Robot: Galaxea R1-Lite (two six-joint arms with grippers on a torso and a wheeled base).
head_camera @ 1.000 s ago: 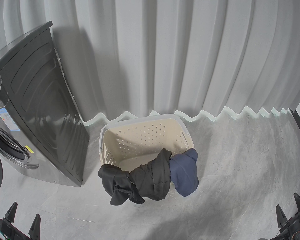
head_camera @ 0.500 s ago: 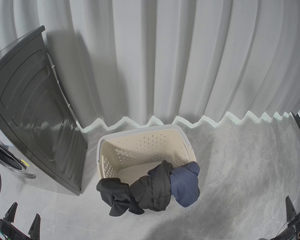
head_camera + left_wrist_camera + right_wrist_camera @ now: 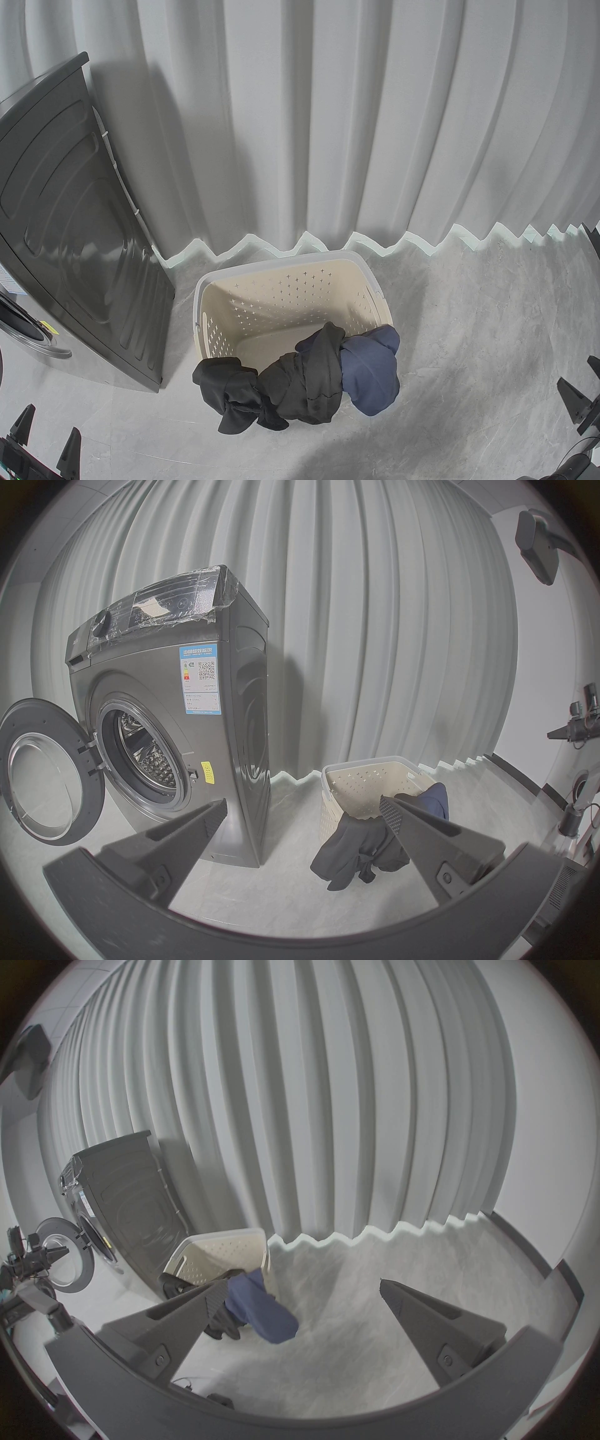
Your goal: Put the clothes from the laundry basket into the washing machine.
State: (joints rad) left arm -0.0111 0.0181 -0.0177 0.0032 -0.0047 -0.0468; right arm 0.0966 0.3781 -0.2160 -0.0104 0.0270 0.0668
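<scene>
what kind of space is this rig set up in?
Probably a staged laundry corner: front-loading washing machine with its door open, laundry basket with clothes over its rim, white curtain as backdrop.

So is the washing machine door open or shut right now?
Open. The round door is swung out on its hinges beside the washing machine, and the metal drum shows through the opening.

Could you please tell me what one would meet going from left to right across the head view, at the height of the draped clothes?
washing machine → black clothes → blue garment → right pincer
</scene>
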